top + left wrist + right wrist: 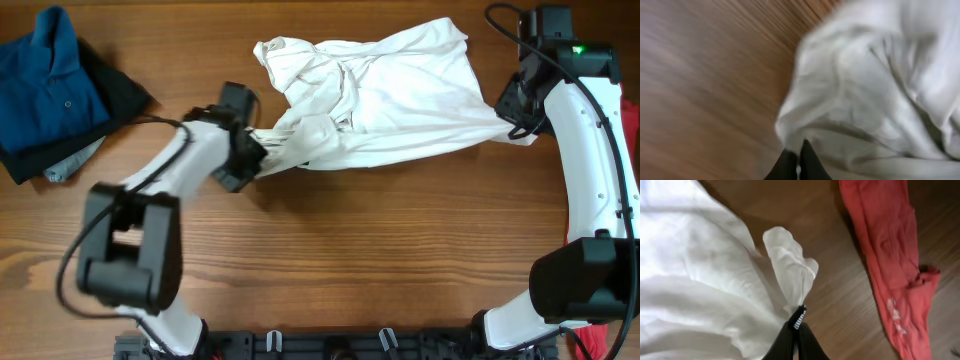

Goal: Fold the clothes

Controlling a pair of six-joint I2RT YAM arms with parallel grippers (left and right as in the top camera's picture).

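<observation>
A crumpled white T-shirt [375, 95] lies across the middle of the wooden table, stretched between both arms. My left gripper [262, 158] is shut on its lower left corner, which is pulled into a taut twist. In the left wrist view the blurred white shirt [875, 90] fills the right side, and the gripper [799, 159] pinches its edge. My right gripper [518, 128] is shut on the shirt's right corner. In the right wrist view the gripper [798, 330] clamps a bunched flap of white shirt [790, 270] showing a bit of black print.
A blue polo [50, 75] lies on dark pieces [120, 95] at the far left. In the right wrist view a red shirt [890, 255] lies on the wood to the right. A red patch [600, 340] shows at the bottom right corner.
</observation>
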